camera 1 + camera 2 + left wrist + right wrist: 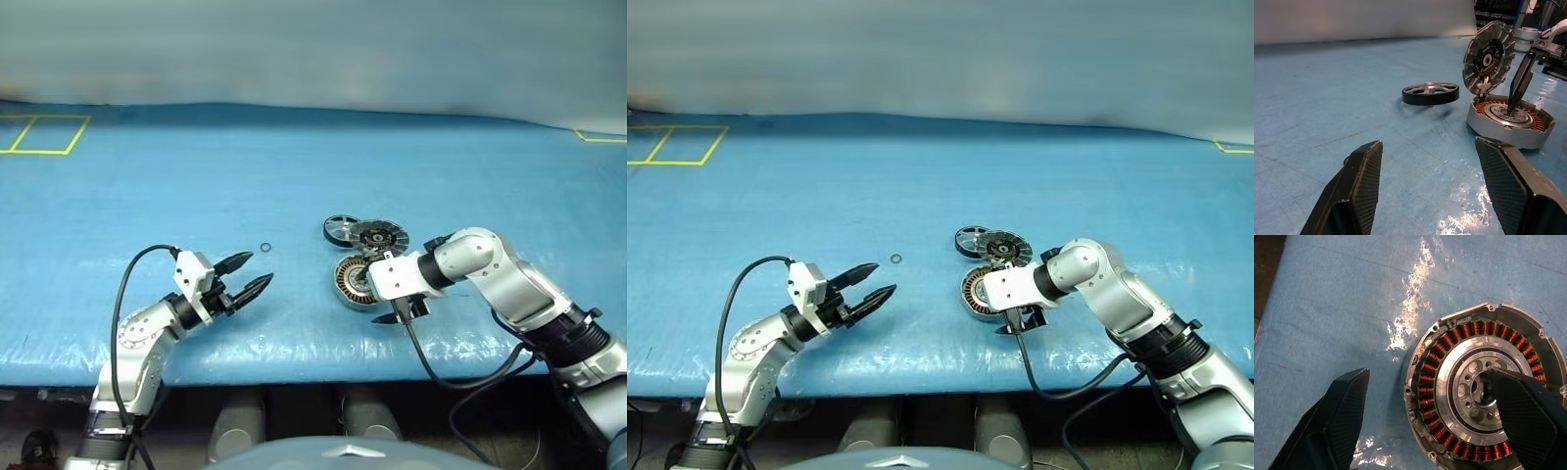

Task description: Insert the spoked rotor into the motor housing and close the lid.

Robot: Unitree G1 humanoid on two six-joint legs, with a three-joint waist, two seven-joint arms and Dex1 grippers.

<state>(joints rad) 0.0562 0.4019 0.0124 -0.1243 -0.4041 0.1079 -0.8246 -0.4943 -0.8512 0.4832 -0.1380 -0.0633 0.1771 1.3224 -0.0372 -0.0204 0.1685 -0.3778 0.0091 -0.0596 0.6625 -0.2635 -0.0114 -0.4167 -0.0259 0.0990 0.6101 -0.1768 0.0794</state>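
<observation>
Now the right pincer [1420, 421], spread, seemingly touches the motor housing [1449, 347] hub; the left pincer [249, 274] hangs spread.

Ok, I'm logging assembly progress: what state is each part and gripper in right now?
motor housing: open, windings exposed, no rotor inside.
lid: tilted up on edge at the housing's rim, ribbed face showing.
spoked rotor: lying on the table, apart from the housing.
left gripper: open, empty.
right gripper: open, one finger over the housing's hub.

Left gripper [253, 273] level, right gripper [1016, 324] angled downward, both jaws apart.
</observation>
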